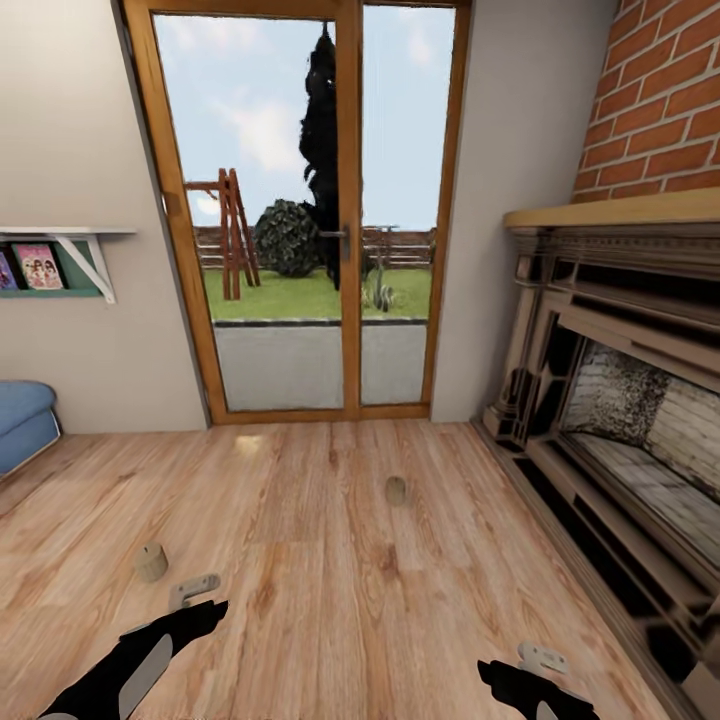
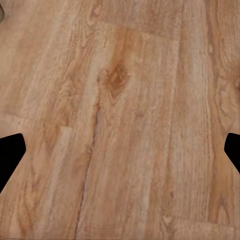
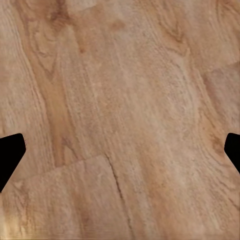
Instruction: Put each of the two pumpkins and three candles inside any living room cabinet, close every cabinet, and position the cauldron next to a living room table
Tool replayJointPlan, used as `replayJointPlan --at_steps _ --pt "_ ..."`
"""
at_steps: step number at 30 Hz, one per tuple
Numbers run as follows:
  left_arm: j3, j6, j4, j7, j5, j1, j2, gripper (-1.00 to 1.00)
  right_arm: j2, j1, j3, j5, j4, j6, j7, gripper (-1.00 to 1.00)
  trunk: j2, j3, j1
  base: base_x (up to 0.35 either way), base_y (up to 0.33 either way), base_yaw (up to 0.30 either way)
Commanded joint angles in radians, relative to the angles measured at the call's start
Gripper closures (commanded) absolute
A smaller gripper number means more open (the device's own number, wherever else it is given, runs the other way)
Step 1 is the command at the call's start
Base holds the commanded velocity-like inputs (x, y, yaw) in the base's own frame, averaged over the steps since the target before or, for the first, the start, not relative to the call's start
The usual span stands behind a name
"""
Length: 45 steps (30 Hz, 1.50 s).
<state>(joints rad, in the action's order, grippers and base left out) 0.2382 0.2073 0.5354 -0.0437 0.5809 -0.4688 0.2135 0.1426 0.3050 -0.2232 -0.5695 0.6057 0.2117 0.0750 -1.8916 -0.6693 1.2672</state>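
Two small stubby grey-beige candle cylinders stood upright on the pale wood-plank floor (image 1: 330, 600), long axes vertical: one candle (image 1: 152, 562) at near left, the other candle (image 1: 396, 490) farther off, approx. centre, well apart from each other. Beyond them was a wood-framed glass double door (image 1: 345, 210) w/ a garden behind it; a dark fireplace surround (image 1: 610, 400) under red brick ran along the right wall, and a blue cushioned seat (image 1: 22, 420) showed at far left under a white wall shelf (image 1: 70, 240).

Both arms hung low, forearms reaching fwd over the boards. Left gripper (image 1: 195, 590) sat just right of the near candle, not touching it; right gripper (image 1: 540, 660) was at near right. In each wrist view the black fingertips (image 2: 10, 155) (image 3: 10, 155) stood wide apart at the frame edges w/ bare floor between them, so both were spread wide, holding nothing.
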Motion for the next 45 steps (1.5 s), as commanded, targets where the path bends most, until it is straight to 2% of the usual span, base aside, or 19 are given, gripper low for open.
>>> replayJointPlan --at_steps 1,15,20,38,45 --pt "0.007 0.003 0.002 -0.005 0.008 -0.001 0.001 -1.0 0.002 0.0 -0.007 -0.009 0.002 0.003 0.008 -1.0 0.007 0.001 -0.004 0.0 0.0 0.145" --pt "0.009 0.003 0.001 -0.005 0.006 -0.001 0.001 -1.0 0.002 0.0 -0.008 -0.009 -0.002 -0.002 0.005 -1.0 0.105 0.025 -0.058 0.0 0.0 0.133" --pt "0.01 0.003 0.001 -0.005 0.005 -0.001 0.001 -1.0 0.002 0.0 -0.009 -0.006 -0.001 -0.006 -0.016 -1.0 0.14 0.04 -0.077 0.0 0.0 0.016" --pt "0.013 0.002 0.001 -0.005 0.002 -0.001 0.001 -1.0 0.002 0.0 -0.009 -0.008 -0.001 -0.004 -0.024 -1.0 0.266 0.093 -0.146 0.0 0.0 0.007" --pt "0.015 -0.009 0.002 -0.004 0.001 -0.001 0.001 -1.0 0.002 0.0 -0.008 -0.009 -0.003 0.004 -0.026 -1.0 0.273 0.085 -0.15 0.0 0.0 0.006"
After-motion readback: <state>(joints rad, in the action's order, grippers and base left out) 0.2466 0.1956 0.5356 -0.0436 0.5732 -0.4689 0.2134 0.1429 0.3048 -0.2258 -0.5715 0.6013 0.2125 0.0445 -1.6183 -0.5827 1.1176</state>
